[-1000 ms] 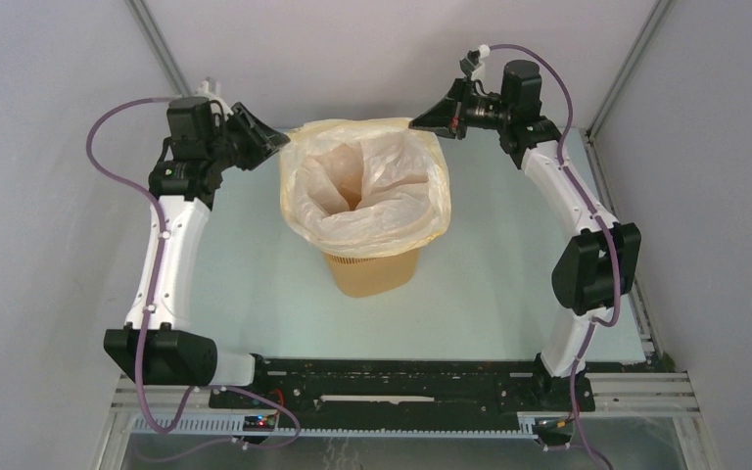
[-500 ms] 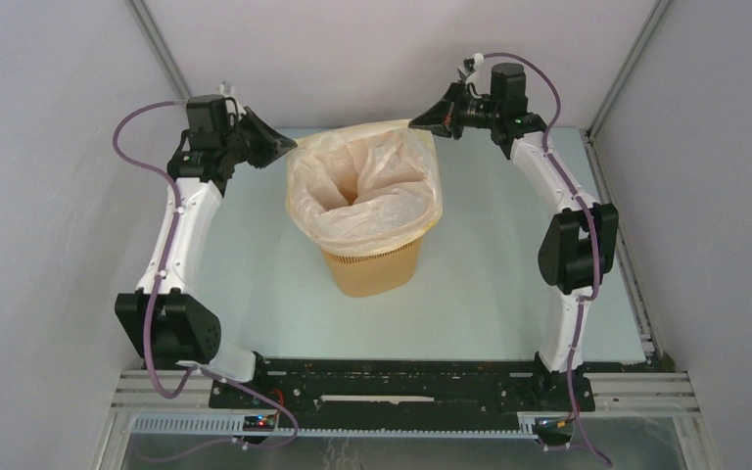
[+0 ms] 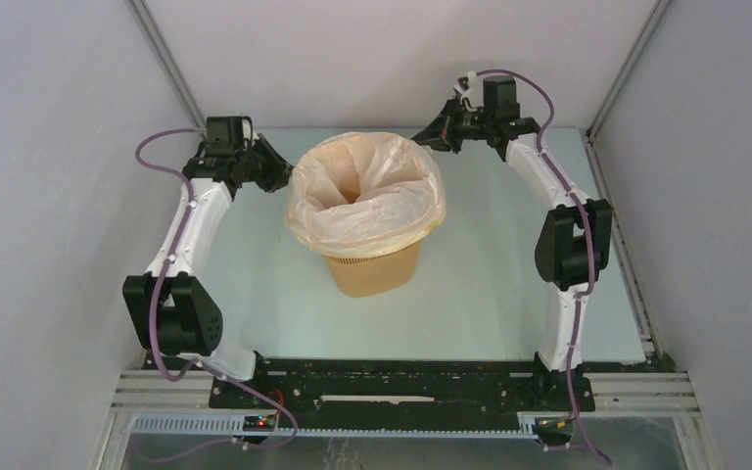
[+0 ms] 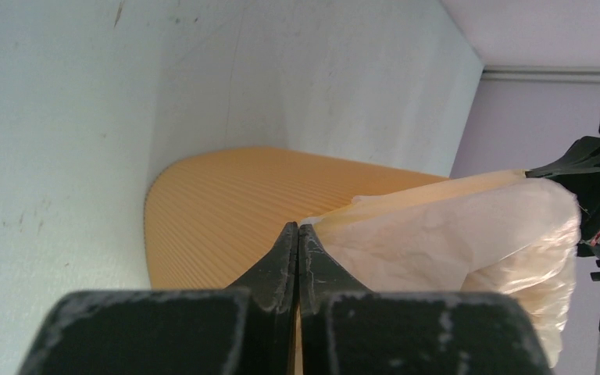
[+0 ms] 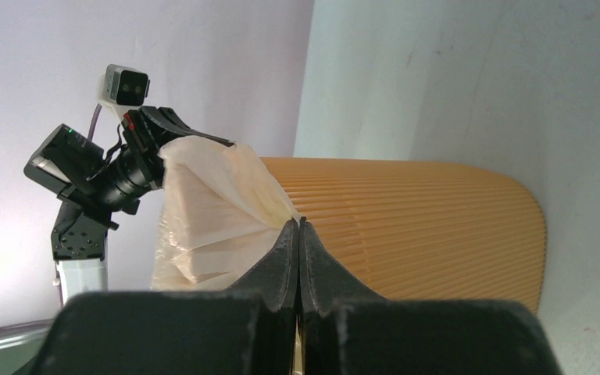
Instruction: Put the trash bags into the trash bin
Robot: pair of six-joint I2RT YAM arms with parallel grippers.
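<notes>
left gripper [image 3: 287,175] fingers have just closed on the trash bag [image 3: 367,201] hem at the far-left rim. right gripper [image 3: 419,139] fingers stay pinched on the far-right hem. both wrists have dropped, so the bag mouth sits lower and rounder over the trash bin [image 3: 372,276], mid table [image 3: 255,284], nearer its far edge. looks like the liner's in and the cuff still needs pulling down the rim.

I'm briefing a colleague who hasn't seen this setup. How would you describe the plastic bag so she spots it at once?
Start at the pale table; a yellow-orange ribbed trash bin stands near its middle. The trash bag is the crinkly, translucent cream plastic folded over the bin's rim and sagging into its mouth, the only soft, wrinkled thing there.
</notes>
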